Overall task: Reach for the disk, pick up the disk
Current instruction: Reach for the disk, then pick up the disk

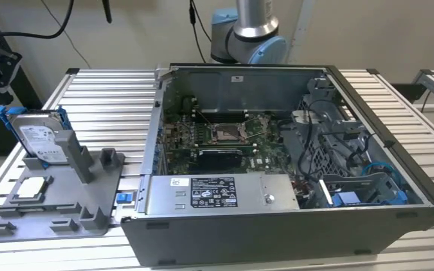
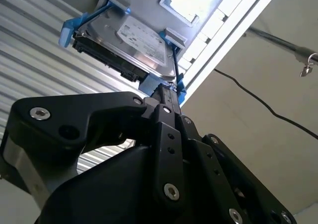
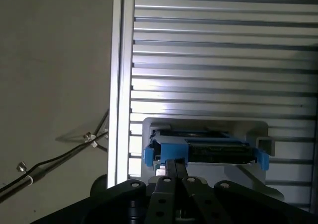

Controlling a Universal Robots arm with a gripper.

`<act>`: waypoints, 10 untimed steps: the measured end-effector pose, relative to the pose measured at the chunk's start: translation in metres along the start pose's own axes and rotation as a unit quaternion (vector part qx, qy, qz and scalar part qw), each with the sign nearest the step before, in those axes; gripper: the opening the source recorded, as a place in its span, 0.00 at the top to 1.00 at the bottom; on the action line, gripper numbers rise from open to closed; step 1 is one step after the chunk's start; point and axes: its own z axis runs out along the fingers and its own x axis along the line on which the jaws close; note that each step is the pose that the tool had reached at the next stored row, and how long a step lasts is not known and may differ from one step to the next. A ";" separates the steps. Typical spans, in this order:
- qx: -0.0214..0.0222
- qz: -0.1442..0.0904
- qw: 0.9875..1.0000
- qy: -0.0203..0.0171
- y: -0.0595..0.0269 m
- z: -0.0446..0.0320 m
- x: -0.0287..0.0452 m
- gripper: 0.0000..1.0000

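Observation:
The disk [image 1: 38, 135] is a silver hard drive with a white label in a bright blue bracket. It stands on edge in a slot of the grey fixture [image 1: 59, 195] at the exterior view's left. My gripper [image 1: 0, 96] hangs still just above the disk's top corner farthest to the exterior view's left. In the second wrist view the black fingers [image 2: 166, 92] meet at the blue bracket edge of the disk [image 2: 134, 40]. In the first wrist view the gripper [image 3: 175, 165] is closed just above the bracket of the disk [image 3: 213, 152]. The disk still sits in its slot.
An open computer case [image 1: 293, 158] fills the middle and the exterior view's right of the slatted metal table [image 1: 104, 96]. A small square silver chip [image 1: 32, 187] lies on the fixture in front of the disk. Grey posts [image 1: 77, 155] stand beside the disk. Cables hang off the table edge [image 3: 74, 149].

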 end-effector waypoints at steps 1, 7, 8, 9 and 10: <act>0.000 0.000 1.000 0.000 0.0000 0.0000 0.0000 1.00; 0.000 -0.001 1.000 0.000 0.0001 0.0000 0.0000 1.00; 0.000 -0.002 1.000 0.000 0.0000 0.0000 0.0000 1.00; 0.000 -0.004 1.000 0.000 0.0001 0.0000 0.0000 1.00; 0.000 -0.006 1.000 0.000 0.0001 0.0000 0.0000 1.00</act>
